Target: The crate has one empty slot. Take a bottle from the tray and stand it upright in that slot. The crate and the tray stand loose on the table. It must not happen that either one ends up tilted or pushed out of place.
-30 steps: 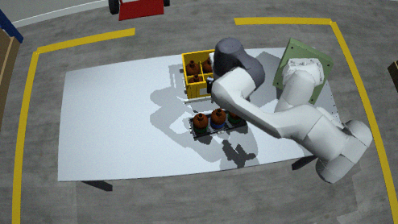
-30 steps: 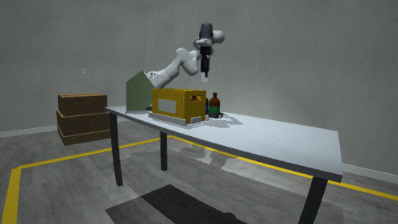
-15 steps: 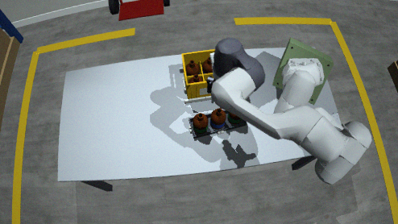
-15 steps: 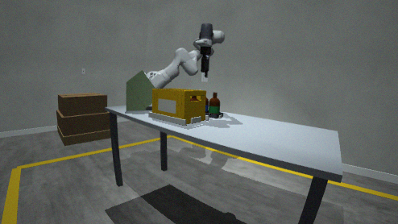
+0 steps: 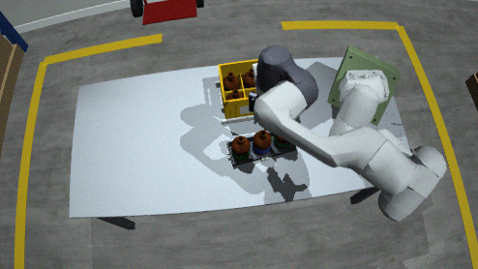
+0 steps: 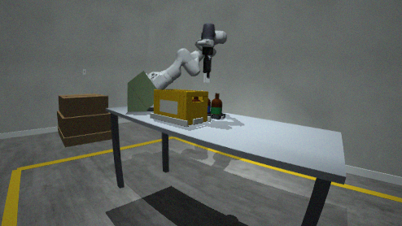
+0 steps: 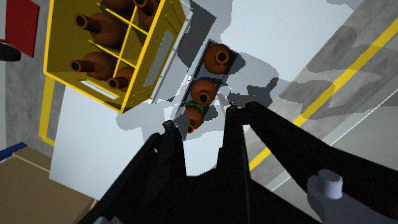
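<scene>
The yellow crate (image 5: 221,77) (image 6: 179,106) (image 7: 150,50) stands at the back of the table and holds brown bottles (image 7: 100,27). I cannot make out its empty slot. In front of it lies the dark tray (image 5: 233,163) with three brown bottles in a row (image 5: 240,144) (image 5: 262,139) (image 7: 218,58) (image 7: 203,91); the third bottle (image 7: 194,116) is partly hidden by the arm in the top view. My gripper (image 7: 203,107) (image 6: 207,79) hangs high above the tray's end, pointing down. Its fingers are partly open with nothing between them.
A green plate (image 5: 363,77) stands at the arm's base behind the crate. Stacked cardboard boxes (image 6: 83,118) stand on the floor beside the table. A red cart (image 5: 169,10) is beyond the yellow floor line.
</scene>
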You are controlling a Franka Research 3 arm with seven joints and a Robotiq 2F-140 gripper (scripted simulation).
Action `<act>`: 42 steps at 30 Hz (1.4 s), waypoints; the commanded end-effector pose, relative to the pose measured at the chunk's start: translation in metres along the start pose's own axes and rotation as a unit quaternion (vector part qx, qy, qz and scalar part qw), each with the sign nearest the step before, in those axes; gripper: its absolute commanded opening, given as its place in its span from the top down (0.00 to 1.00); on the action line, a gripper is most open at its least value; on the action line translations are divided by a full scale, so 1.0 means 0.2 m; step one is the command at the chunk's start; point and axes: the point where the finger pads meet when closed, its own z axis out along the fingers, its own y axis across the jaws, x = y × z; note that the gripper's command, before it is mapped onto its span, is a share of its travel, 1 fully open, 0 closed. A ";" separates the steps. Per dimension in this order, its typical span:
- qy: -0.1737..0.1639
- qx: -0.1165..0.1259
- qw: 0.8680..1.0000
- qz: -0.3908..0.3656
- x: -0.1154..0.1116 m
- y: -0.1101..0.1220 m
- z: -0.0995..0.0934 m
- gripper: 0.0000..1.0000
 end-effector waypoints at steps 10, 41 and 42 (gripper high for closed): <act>-0.001 -0.001 1.000 0.005 0.00 0.01 0.02 0.62; -0.001 -0.001 1.000 0.005 0.00 0.01 0.18 0.62; -0.001 -0.001 1.000 0.005 0.00 0.01 0.19 0.62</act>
